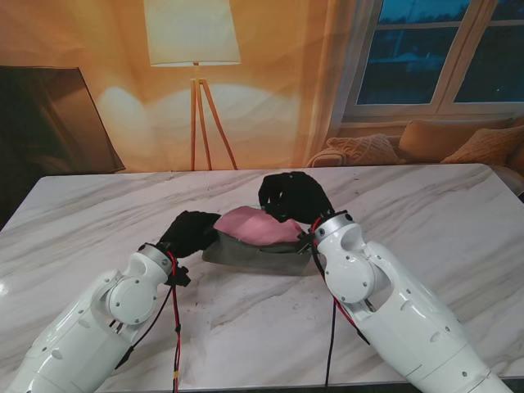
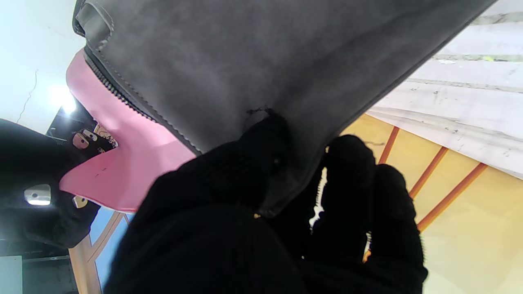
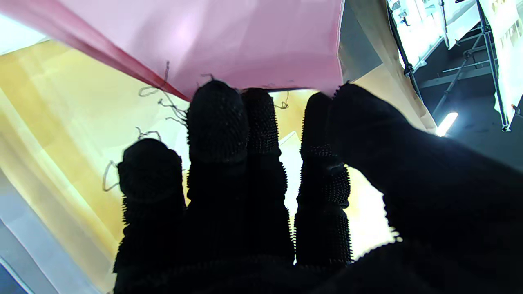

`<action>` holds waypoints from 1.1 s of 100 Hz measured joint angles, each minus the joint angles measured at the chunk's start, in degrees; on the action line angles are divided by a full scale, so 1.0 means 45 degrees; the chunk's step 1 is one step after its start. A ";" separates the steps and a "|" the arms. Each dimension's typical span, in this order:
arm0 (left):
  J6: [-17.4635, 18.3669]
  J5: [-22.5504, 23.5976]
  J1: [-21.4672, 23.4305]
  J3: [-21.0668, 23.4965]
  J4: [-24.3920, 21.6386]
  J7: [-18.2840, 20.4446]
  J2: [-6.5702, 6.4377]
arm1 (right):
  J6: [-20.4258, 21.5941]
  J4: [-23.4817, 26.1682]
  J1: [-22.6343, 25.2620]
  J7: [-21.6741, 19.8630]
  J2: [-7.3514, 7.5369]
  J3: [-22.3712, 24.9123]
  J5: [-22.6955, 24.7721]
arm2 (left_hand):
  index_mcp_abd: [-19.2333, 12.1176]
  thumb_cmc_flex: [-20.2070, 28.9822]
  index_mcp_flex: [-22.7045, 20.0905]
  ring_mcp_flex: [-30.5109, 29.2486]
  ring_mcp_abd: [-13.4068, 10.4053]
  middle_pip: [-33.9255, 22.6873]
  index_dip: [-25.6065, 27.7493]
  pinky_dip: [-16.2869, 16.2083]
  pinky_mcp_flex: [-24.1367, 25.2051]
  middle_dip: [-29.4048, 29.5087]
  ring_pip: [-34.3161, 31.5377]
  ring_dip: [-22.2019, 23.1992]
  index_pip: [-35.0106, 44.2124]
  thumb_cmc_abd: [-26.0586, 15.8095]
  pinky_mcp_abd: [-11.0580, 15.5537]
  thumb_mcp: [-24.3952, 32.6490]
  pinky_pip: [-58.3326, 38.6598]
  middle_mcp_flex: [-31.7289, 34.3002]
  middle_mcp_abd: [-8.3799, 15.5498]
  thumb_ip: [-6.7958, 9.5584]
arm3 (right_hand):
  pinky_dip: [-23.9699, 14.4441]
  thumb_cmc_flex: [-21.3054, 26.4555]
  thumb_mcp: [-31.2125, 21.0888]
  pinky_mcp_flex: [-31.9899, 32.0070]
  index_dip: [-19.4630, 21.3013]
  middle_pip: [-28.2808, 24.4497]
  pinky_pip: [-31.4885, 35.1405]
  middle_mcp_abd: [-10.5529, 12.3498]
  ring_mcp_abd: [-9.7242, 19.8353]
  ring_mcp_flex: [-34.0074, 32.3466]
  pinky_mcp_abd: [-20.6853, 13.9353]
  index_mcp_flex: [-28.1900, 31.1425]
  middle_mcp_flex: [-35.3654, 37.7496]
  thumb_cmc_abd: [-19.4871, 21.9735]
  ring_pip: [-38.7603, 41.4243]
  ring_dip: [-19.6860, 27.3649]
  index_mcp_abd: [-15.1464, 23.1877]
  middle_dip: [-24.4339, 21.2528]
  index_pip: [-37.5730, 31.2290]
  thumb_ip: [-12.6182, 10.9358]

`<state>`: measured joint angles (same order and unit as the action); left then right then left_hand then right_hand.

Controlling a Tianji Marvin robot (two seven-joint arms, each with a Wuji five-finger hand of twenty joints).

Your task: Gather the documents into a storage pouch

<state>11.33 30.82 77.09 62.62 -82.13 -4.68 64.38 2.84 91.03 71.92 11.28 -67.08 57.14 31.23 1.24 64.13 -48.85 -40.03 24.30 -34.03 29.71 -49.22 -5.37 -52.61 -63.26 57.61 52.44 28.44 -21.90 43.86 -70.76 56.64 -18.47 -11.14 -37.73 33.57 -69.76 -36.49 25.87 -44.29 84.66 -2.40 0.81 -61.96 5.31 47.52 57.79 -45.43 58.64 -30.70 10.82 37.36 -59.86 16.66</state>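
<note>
Pink document (image 1: 250, 225) half inside grey pouch (image 1: 254, 254) mid-table, insertion step. Right hand (image 1: 293, 196) pinches document's far edge; left hand (image 1: 190, 233) clamps pouch's corner. Next, probably: push document deeper, pouch held steady.

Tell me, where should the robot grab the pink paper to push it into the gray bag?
Probably at its free edge, farthest from the pouch mouth, where the right hand already pinches it. The pink paper is partly inside the gray pouch, which the left hand holds, so only that outer edge is reachable.
</note>
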 measured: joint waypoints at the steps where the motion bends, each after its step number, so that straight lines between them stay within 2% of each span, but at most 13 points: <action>1: -0.0008 -0.0004 0.0002 0.0000 0.0000 -0.0004 0.0001 | -0.0003 -0.0006 -0.0001 -0.0003 -0.0001 -0.0005 -0.0003 | 0.0000 0.0000 0.0000 0.0000 0.0000 0.0000 0.0000 0.0000 0.0000 0.0000 0.0000 0.0000 0.0000 0.0000 0.0000 0.0000 0.0000 0.0000 0.0000 0.0000 | 0.0000 0.0000 0.0000 0.0002 0.0000 0.0006 -0.0002 0.0005 0.0003 0.0000 -0.0012 0.0000 0.0000 0.0000 -0.0003 0.0000 0.0000 0.0000 0.0000 0.0000; 5: -0.0034 -0.0006 0.0008 0.0000 0.0000 -0.0032 0.0007 | -0.0015 -0.0024 -0.0003 -0.0017 -0.0005 -0.0023 -0.0012 | 0.0000 0.0000 0.0000 0.0000 0.0000 0.0000 0.0027 0.0001 0.0000 -0.0001 0.0000 0.0000 0.0000 0.0000 0.0000 0.0000 0.0000 0.0000 0.0000 0.0000 | 0.0000 0.0137 0.0000 0.0027 0.0002 0.0030 -0.0011 0.0063 0.0026 0.0125 -0.0058 0.0000 -0.0005 0.0203 -0.0036 0.0000 0.0000 0.0000 0.0000 -0.0161; 32: -0.0094 0.0064 0.0014 -0.0013 -0.0003 -0.0263 0.0058 | -0.0076 -0.0048 0.0001 -0.0029 -0.0022 -0.0097 -0.0001 | 0.0000 0.0190 0.0008 0.0004 0.0000 0.0001 0.0098 0.0004 0.0002 -0.0004 0.0000 -0.0102 0.0000 -0.0101 0.0004 -0.0312 0.0000 -0.0002 0.0006 -0.0082 | -0.0027 -0.0157 0.0000 0.0626 0.0029 0.0365 -0.0257 0.0092 0.0164 0.0914 -0.0139 -0.0799 -0.0963 0.0203 -0.0578 0.0000 0.0045 -0.0178 0.0193 -0.0171; 43: -0.0095 0.0148 0.0046 -0.0013 -0.0003 -0.0407 0.0079 | -0.0170 -0.0080 0.0001 0.0008 -0.0046 -0.0099 -0.0019 | 0.0000 0.0203 0.0009 0.0012 0.0000 0.0016 0.0194 0.0061 0.0002 -0.0004 0.0001 -0.0111 0.0000 -0.0124 0.0004 -0.0387 0.0000 -0.0005 0.0030 -0.0083 | -0.0151 -0.0158 0.0109 0.0829 0.0031 0.0599 -0.0317 -0.0067 0.0192 0.1498 -0.0247 -0.0956 -0.1590 0.0206 -0.0734 0.0000 0.0046 -0.0178 0.0302 -0.0173; 58: -0.0094 0.0198 0.0087 0.0008 -0.0003 -0.0432 0.0086 | -0.0194 -0.0073 0.0102 0.0249 -0.0120 0.0089 -0.0038 | -0.0013 0.0265 0.0009 0.0012 0.0000 0.0102 0.0295 0.0075 0.0004 -0.0005 0.0023 -0.0131 0.0000 -0.0160 0.0010 -0.0502 0.0001 -0.0005 0.0071 -0.0084 | -0.0225 -0.0172 0.0122 0.0859 0.0032 0.0599 -0.0321 -0.0053 0.0193 0.1387 -0.0256 -0.0956 -0.1552 0.0207 -0.0735 0.0000 0.0046 -0.0178 0.0313 -0.0173; 83: -0.0197 0.0157 0.0101 0.0016 -0.0022 -0.0396 0.0087 | 0.0233 0.0291 0.0592 0.0857 -0.0114 0.0867 0.0822 | -0.0014 0.0270 0.0009 0.0012 0.0000 0.0125 0.0316 0.0082 0.0004 -0.0005 0.0029 -0.0134 0.0000 -0.0163 0.0010 -0.0511 0.0001 -0.0005 0.0078 -0.0084 | -0.0341 -0.0567 0.0407 0.1191 0.0178 0.0410 -0.0477 -0.0028 0.0394 0.1868 -0.0365 -0.1452 -0.2219 0.0217 -0.0831 -0.0079 -0.0185 -0.0339 0.0605 -0.0198; 92: -0.0212 0.0152 0.0104 0.0015 -0.0024 -0.0401 0.0089 | -0.0072 0.0332 0.0623 0.0909 -0.0109 0.1041 0.0789 | -0.0015 0.0270 0.0009 0.0012 0.0000 0.0126 0.0319 0.0083 0.0004 -0.0005 0.0029 -0.0134 0.0000 -0.0163 0.0010 -0.0513 0.0001 -0.0005 0.0078 -0.0084 | -0.0547 -0.0955 0.0402 0.2029 0.0907 0.0438 -0.0979 -0.0079 0.0404 0.2871 -0.0405 -0.1778 -0.3218 0.0406 -0.1200 -0.0165 -0.0860 -0.0478 0.2375 -0.0244; 93: -0.0214 0.0148 0.0105 0.0014 -0.0024 -0.0403 0.0090 | -0.0184 0.0342 0.0629 0.0902 -0.0106 0.1072 0.0780 | -0.0015 0.0270 0.0009 0.0011 0.0000 0.0126 0.0319 0.0083 0.0004 -0.0005 0.0030 -0.0134 0.0000 -0.0164 0.0010 -0.0513 0.0001 -0.0005 0.0078 -0.0084 | -0.0562 -0.1098 0.0402 0.2168 0.0941 0.0452 -0.1116 -0.0091 0.0404 0.3016 -0.0409 -0.1835 -0.3381 0.0423 -0.1254 -0.0165 -0.0955 -0.0480 0.2870 -0.0561; 94: -0.0214 0.0148 0.0105 0.0014 -0.0024 -0.0403 0.0090 | -0.0184 0.0342 0.0629 0.0902 -0.0106 0.1072 0.0780 | -0.0015 0.0270 0.0009 0.0012 0.0000 0.0126 0.0319 0.0083 0.0004 -0.0005 0.0030 -0.0134 0.0000 -0.0163 0.0010 -0.0513 0.0001 -0.0005 0.0078 -0.0084 | -0.0574 -0.1210 0.0402 0.2354 0.1092 0.0457 -0.1273 -0.0103 0.0404 0.3217 -0.0413 -0.1920 -0.3570 0.0555 -0.1403 -0.0165 -0.1037 -0.0487 0.2875 -0.0561; 95: -0.0214 0.0145 0.0105 0.0013 -0.0024 -0.0405 0.0090 | -0.0245 0.0346 0.0632 0.0891 -0.0103 0.1087 0.0775 | -0.0015 0.0270 0.0009 0.0012 0.0000 0.0126 0.0319 0.0083 0.0004 -0.0005 0.0030 -0.0134 0.0000 -0.0163 0.0010 -0.0513 0.0001 -0.0005 0.0079 -0.0084 | -0.0583 -0.1262 0.0402 0.2525 0.1139 0.0498 -0.1411 -0.0106 0.0404 0.3436 -0.0414 -0.2000 -0.3775 0.0545 -0.1545 -0.0163 -0.1099 -0.0505 0.3162 -0.0846; 98: -0.0215 0.0135 0.0105 0.0008 -0.0024 -0.0408 0.0090 | -0.0439 0.0361 0.0637 0.0816 -0.0091 0.1126 0.0756 | -0.0015 0.0270 0.0009 0.0012 0.0000 0.0126 0.0319 0.0084 0.0004 -0.0005 0.0030 -0.0135 0.0000 -0.0164 0.0010 -0.0513 0.0001 -0.0005 0.0079 -0.0084 | -0.0593 -0.1490 0.0402 0.3097 0.1340 0.0694 -0.1829 -0.0145 0.0404 0.4027 -0.0445 -0.2421 -0.4339 0.0696 -0.1999 -0.0139 -0.1368 -0.0620 0.3806 -0.1180; 104: -0.0216 0.0113 0.0104 -0.0004 -0.0024 -0.0417 0.0091 | -0.0695 0.0371 0.0638 0.0423 -0.0046 0.1196 0.0685 | -0.0015 0.0299 0.0009 0.0011 0.0000 0.0126 0.0319 0.0084 0.0004 -0.0005 0.0030 -0.0136 0.0000 -0.0167 0.0010 -0.0540 0.0002 -0.0005 0.0079 -0.0084 | -0.0598 -0.1683 0.0402 0.4211 0.1529 0.1222 -0.2700 -0.0169 0.0404 0.5207 -0.0515 -0.3075 -0.5537 0.0696 -0.2921 0.0135 -0.1713 -0.0850 0.4739 -0.1182; 110: -0.0215 0.0098 0.0099 -0.0016 -0.0024 -0.0429 0.0093 | -0.0871 0.0356 0.0630 0.0016 0.0015 0.1202 0.0583 | -0.0015 0.0303 0.0009 0.0012 0.0000 0.0126 0.0321 0.0085 0.0004 -0.0005 0.0030 -0.0136 0.0000 -0.0168 0.0011 -0.0544 0.0002 -0.0005 0.0079 -0.0084 | -0.0598 -0.1855 0.0585 0.5056 0.1330 0.1685 -0.3520 -0.0165 0.0402 0.6133 -0.0582 -0.3824 -0.6413 0.0696 -0.3895 0.0430 -0.1950 -0.1114 0.5535 -0.1187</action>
<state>10.36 31.26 77.53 62.55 -82.24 -6.61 64.80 -1.08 92.63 74.75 11.35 -67.02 62.55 33.85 1.17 65.50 -48.81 -39.98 24.30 -33.46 31.15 -48.84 -5.35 -52.64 -63.13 57.00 52.44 27.68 -21.85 41.41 -70.75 56.61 -18.12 -11.52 -40.42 25.22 -67.12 -13.74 31.86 -36.71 68.82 -3.14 2.62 -34.36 2.69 30.31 28.93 -42.30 41.11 -28.77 2.04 32.34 -34.95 11.32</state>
